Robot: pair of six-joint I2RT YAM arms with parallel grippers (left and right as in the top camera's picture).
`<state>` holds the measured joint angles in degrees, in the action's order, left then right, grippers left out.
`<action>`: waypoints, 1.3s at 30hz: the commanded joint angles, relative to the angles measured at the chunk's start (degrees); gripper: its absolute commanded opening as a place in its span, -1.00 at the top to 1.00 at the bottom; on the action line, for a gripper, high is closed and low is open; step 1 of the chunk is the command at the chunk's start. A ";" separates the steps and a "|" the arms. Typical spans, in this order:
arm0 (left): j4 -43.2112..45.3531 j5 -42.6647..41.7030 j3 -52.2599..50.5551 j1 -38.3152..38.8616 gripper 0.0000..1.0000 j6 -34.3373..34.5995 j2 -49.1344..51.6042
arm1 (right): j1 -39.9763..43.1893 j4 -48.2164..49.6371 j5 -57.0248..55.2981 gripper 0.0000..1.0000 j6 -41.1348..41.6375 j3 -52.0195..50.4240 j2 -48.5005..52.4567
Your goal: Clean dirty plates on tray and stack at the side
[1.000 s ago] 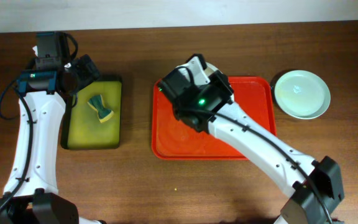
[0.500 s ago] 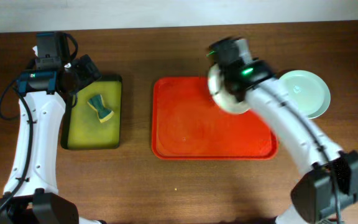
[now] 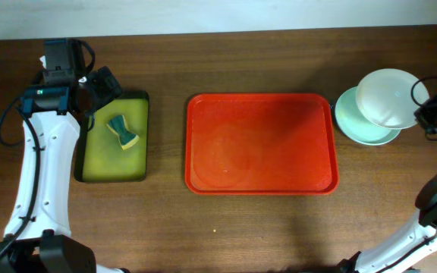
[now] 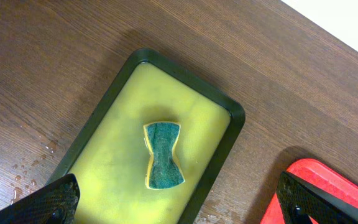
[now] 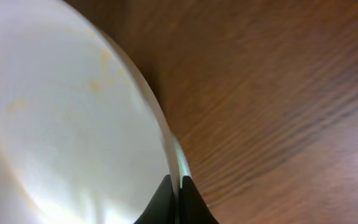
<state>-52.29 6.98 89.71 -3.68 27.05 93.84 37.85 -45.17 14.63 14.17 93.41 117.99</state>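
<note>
Round shallow white plate [image 3: 385,97], faint yellow smears on its face: right of the large red rectangular plastic tray [image 3: 260,144], overlapping a round pale green plate [image 3: 351,125]; contact unclear. Rim pinched in the closed right gripper [image 5: 179,190], which the overhead edge partly cuts off. Left gripper [image 4: 179,186], jaws spread wide, left of the red tray over a sponge [image 4: 162,154] in a black-rimmed yellowish tray [image 4: 117,155].

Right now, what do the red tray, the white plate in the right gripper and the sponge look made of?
Red tray: likely moulded plastic, semi-gloss; uniform colour, rounded corners, soft sheen.
White plate, pinched at the rim by the right gripper: glossy, plastic or glazed ceramic, can't tell; broad reflections.
Sponge: yellow foam with matte green scouring face.
</note>
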 commanded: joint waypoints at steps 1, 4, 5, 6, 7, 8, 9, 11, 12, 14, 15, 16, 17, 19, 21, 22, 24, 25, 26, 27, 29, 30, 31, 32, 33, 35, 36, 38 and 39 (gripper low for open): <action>0.11 -0.13 0.50 -0.24 -0.99 -0.09 -0.55 | -4.59 -0.46 1.20 0.57 -0.11 -0.31 0.50; 0.09 -0.13 0.50 -0.24 -0.99 -0.09 -0.55 | -5.40 -4.31 -5.33 -0.89 -0.15 -0.28 0.11; 0.09 -0.13 0.50 -0.24 -0.99 -0.09 -0.55 | -4.76 -5.70 -5.38 -0.95 -0.15 -0.28 -1.03; 0.09 -0.13 0.50 -0.24 -0.99 -0.09 -0.55 | -4.20 -6.56 -5.44 -0.98 -0.15 -0.26 -3.02; 0.09 -0.13 0.50 -0.24 -0.99 -0.09 -0.55 | -3.69 -6.64 -5.40 -0.99 -0.15 -0.24 -6.60; 0.09 -0.13 0.50 -0.24 -0.99 -0.09 -0.55 | -3.76 -6.01 -5.11 -0.98 -0.15 -0.24 -10.21; 0.09 -0.13 0.50 -0.22 -0.99 -0.09 -0.55 | -4.26 -5.25 -4.76 -0.97 -0.17 -0.24 -12.26; 0.09 -0.13 0.50 -0.24 -0.99 -0.09 -0.55 | -6.67 -2.43 -4.79 -0.82 -0.15 -0.31 -11.65; 0.09 -0.13 0.50 -0.24 -0.99 -0.09 -0.55 | -8.46 -1.20 -4.79 0.07 -0.09 -0.33 -9.16; 0.09 -0.13 0.50 -0.24 -0.99 -0.09 -0.55 | -11.52 0.24 -4.81 0.46 0.13 -0.35 -3.67; 0.09 -0.13 0.50 -0.24 -0.99 -0.09 -0.55 | -12.55 0.90 -5.05 0.46 0.13 -0.35 -0.96; 0.09 -0.13 0.50 -0.24 -0.99 -0.09 -0.55 | -12.92 0.87 -5.60 0.46 0.33 -0.35 0.57; 0.09 -0.13 0.50 -0.24 -0.99 -0.09 -0.55 | -13.03 0.61 -6.93 0.41 0.33 -0.35 1.38; 0.09 -0.13 0.50 -0.24 -0.99 -0.09 -0.55 | -13.03 -0.57 -10.47 0.03 0.28 -0.35 1.31; 0.09 -0.13 0.50 -0.24 -0.99 -0.09 -0.55 | -13.03 -1.57 -12.15 0.04 0.28 -0.35 1.33; 0.09 -0.13 0.50 -0.24 -0.99 -0.09 -0.55 | -13.03 -2.71 -14.49 0.15 0.28 -0.35 1.33; 0.09 -0.13 0.50 -0.24 -0.99 -0.09 -0.55 | -12.98 -4.66 -17.29 0.17 0.26 -0.35 1.33; 0.11 -0.13 0.50 -0.24 -0.99 -0.09 -0.55 | -12.96 -5.46 -17.66 0.17 0.28 -0.35 1.33; 0.09 -0.11 0.50 -0.24 -0.99 -0.09 -0.55 | -12.98 -6.16 -17.94 0.19 0.28 -0.35 1.33; 0.09 -0.13 0.50 -0.24 -0.99 -0.09 -0.55 | -12.98 -6.47 -17.86 0.25 0.28 -0.35 1.31; 0.09 -0.13 0.50 -0.24 -0.99 -0.09 -0.55 | -13.14 -5.49 -13.75 0.42 0.26 -0.37 1.33; 0.09 -0.13 0.50 -0.24 -0.99 -0.09 -0.55 | -13.14 -4.04 -11.78 0.49 0.26 -0.63 1.38; 0.11 -0.13 0.50 -0.24 -0.99 -0.09 -0.55 | -13.14 -2.19 -11.89 0.66 0.26 -1.88 1.44; 0.09 -0.13 0.50 -0.24 -0.99 -0.09 -0.55 | -13.07 -0.42 -11.87 0.87 0.28 -3.87 1.44; 0.09 -0.13 0.50 -0.24 -0.99 -0.09 -0.55 | -13.03 1.75 -11.89 0.90 0.26 -6.84 1.44; 0.09 -0.13 0.50 -0.24 -0.99 -0.09 -0.55 | -13.03 2.12 -17.03 0.92 0.24 -9.22 1.27; 0.09 -0.13 0.50 -0.24 -0.99 -0.09 -0.55 | -12.96 1.16 -17.29 0.92 0.26 -8.70 0.81; 0.09 -0.13 0.50 -0.24 -0.99 -0.09 -0.55 | -12.96 -1.68 -17.38 0.92 0.26 -6.71 -0.81; 0.09 -0.13 0.50 -0.24 -0.99 -0.09 -0.55 | -12.98 -3.54 -18.45 0.92 0.26 -5.20 -1.97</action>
<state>-52.31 6.98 89.69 -3.68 27.05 93.84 24.91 -46.68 -1.17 14.55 85.19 119.57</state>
